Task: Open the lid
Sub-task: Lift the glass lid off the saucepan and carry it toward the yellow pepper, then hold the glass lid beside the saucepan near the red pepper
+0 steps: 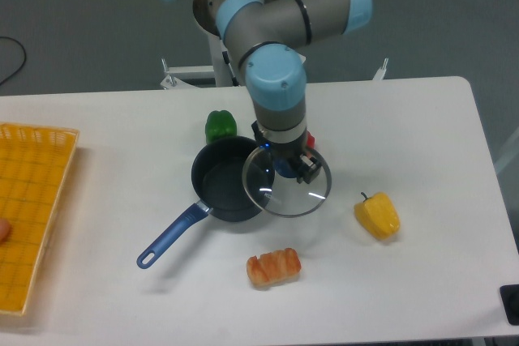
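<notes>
The lid (285,190) is a clear glass disc with a thin metal rim, held off to the right of the saucepan and overlapping its right edge. My gripper (290,165) is shut on the lid's blue centre knob (285,169), coming down from above. The dark blue saucepan (224,190) stands uncovered on the white table, its inside bare, with its long blue handle (170,236) pointing to the front left.
A green pepper (220,126) sits just behind the saucepan. A yellow pepper (377,215) lies to the right, an orange bread-like piece (273,266) in front. A yellow basket (28,208) is at the left edge. The red item is hidden behind my arm.
</notes>
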Robot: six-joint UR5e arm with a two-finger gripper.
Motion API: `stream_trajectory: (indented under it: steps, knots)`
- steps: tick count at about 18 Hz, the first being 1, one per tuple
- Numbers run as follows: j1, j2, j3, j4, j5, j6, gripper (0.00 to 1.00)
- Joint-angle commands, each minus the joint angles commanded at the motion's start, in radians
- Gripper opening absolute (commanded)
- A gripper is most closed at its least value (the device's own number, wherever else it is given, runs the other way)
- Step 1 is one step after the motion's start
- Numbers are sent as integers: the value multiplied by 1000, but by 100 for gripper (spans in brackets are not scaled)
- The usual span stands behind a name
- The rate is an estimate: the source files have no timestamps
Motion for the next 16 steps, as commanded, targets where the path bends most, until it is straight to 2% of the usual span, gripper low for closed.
stream_trajectory:
  steps: [3, 13, 16]
  knots:
    - [18, 0, 18, -5, -2, 6, 40]
    - [112, 5, 5, -12, -3, 192, 40]
    - [118, 6, 5, -14, 0, 206, 40]
